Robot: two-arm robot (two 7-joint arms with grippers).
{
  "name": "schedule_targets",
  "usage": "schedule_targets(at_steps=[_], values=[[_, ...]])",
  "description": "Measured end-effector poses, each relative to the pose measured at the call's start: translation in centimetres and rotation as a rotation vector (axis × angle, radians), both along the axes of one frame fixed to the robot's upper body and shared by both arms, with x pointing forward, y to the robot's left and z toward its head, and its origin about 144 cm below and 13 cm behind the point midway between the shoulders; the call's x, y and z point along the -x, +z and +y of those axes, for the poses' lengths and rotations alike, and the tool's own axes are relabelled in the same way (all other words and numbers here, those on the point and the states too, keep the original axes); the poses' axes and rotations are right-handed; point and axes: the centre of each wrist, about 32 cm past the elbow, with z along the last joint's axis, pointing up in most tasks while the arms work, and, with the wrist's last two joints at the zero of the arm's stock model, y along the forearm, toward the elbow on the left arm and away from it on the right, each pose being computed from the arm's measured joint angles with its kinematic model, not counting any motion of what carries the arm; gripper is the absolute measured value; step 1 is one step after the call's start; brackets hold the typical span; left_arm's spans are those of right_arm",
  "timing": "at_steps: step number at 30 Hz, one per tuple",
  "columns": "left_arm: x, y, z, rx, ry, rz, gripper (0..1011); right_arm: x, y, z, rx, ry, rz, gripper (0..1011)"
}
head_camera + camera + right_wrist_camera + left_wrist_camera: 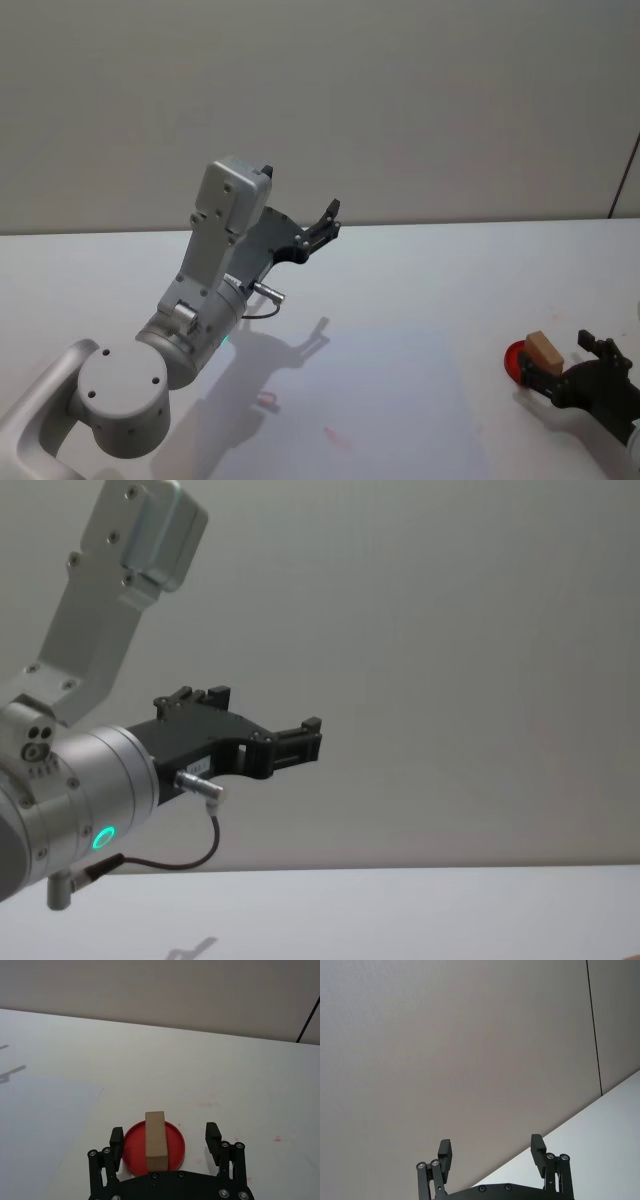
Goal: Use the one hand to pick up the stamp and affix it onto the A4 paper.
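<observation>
**Right gripper open around the stamp on its red pad**

Right gripper [562,362]: low at the near right of the white table [420,270], close over the surface. Its slim black fingers [212,1132] are spread apart, one on each side of the stamp [155,1140]. The right wrist view shows a clear gap between each fingertip and the block's sides, so there is no clamp on it. Cannot tell whether the block's near end meets the gripper's body.

Stamp: a light-brown rectangular block sitting on the middle of a red round pad [176,1146]. In the head view it shows as a small tan block over the pad's red rim, just left of the gripper's dark body.

Red round pad: flat on bare table at the near right. It lies beside the right edge of the A4 paper [45,1110] and apart from it.

A4 paper: flat on the table near the centre, a pale sheet barely set off from the white top. Its right edge runs slantwise in the right wrist view.

Left gripper [305,735]: raised well above the table on the left, pointing up and away toward the grey wall [470,1035]. Fingers apart, nothing between them. A green light ring [103,837] glows on the silver wrist. The arm's shadow [290,345] falls on the table below it.

Red marks [268,400]: faint, on the white surface near the centre. Cannot tell whether they lie on the sheet or the table.
</observation>
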Motion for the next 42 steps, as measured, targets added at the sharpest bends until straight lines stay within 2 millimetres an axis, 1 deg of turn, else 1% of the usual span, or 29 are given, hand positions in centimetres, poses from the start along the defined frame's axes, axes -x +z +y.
schedule_targets(at_steps=[3, 4, 5, 6, 7, 9, 10, 14, 17, 18, 19, 20, 23, 24, 25, 26, 29, 42], values=[[0.0, 0.0, 0.0, 0.0, 0.0, 0.0, 1001, -0.11, -0.03, 0.15, 0.0, 0.001, -0.006, 994], [0.0, 0.0, 0.0, 0.0, 0.0, 0.0, 1001, -0.14, -0.05, 0.18, 0.0, 0.001, -0.006, 950], [0.0, 0.0, 0.0, 0.0, 0.0, 0.0, 1001, -0.16, -0.07, 0.2, 0.001, 0.001, -0.007, 950], [0.0, 0.0, 0.0, 0.0, 0.0, 0.0, 1001, -0.21, -0.09, 0.24, 0.001, 0.001, -0.009, 911], [0.0, 0.0, 0.0, 0.0, 0.0, 0.0, 1001, -0.25, -0.1, 0.27, 0.001, 0.0, -0.01, 911], [0.0, 0.0, 0.0, 0.0, 0.0, 0.0, 1001, -0.28, -0.15, 0.3, 0.0, 0.0, -0.01, 855], [0.0, 0.0, 0.0, 0.0, 0.0, 0.0, 1001, -0.33, -0.19, 0.33, 0.0, -0.001, -0.01, 795], [0.0, 0.0, 0.0, 0.0, 0.0, 0.0, 1001, -0.41, -0.3, 0.37, -0.001, -0.004, -0.008, 705], [0.0, 0.0, 0.0, 0.0, 0.0, 0.0, 1001, -0.46, -0.37, 0.37, -0.001, -0.008, -0.005, 605], [0.0, 0.0, 0.0, 0.0, 0.0, 0.0, 1001, -0.47, -0.39, 0.37, -0.001, -0.009, -0.004, 588], [0.0, 0.0, 0.0, 0.0, 0.0, 0.0, 1001, -0.49, -0.42, 0.36, -0.002, -0.011, -0.003, 534], [0.0, 0.0, 0.0, 0.0, 0.0, 0.0, 1001, -0.49, -0.42, 0.36, -0.002, -0.011, -0.003, 534], [0.0, 0.0, 0.0, 0.0, 0.0, 0.0, 1001, -0.51, -0.47, 0.29, -0.007, -0.017, 0.002, 405], [0.0, 0.0, 0.0, 0.0, 0.0, 0.0, 1001, -0.52, -0.47, 0.28, -0.008, -0.018, 0.002, 387], [0.0, 0.0, 0.0, 0.0, 0.0, 0.0, 1001, -0.52, -0.47, 0.26, -0.01, -0.018, 0.002, 330], [0.0, 0.0, 0.0, 0.0, 0.0, 0.0, 1001, -0.53, -0.45, 0.21, -0.013, -0.021, 0.002, 330], [0.0, 0.0, 0.0, 0.0, 0.0, 0.0, 1001, -0.51, -0.43, 0.13, -0.02, -0.023, 0.003, 224], [0.0, 0.0, 0.0, 0.0, 0.0, 0.0, 1001, -0.3, 0.09, -0.06, -0.055, -0.018, -0.015, 219]])
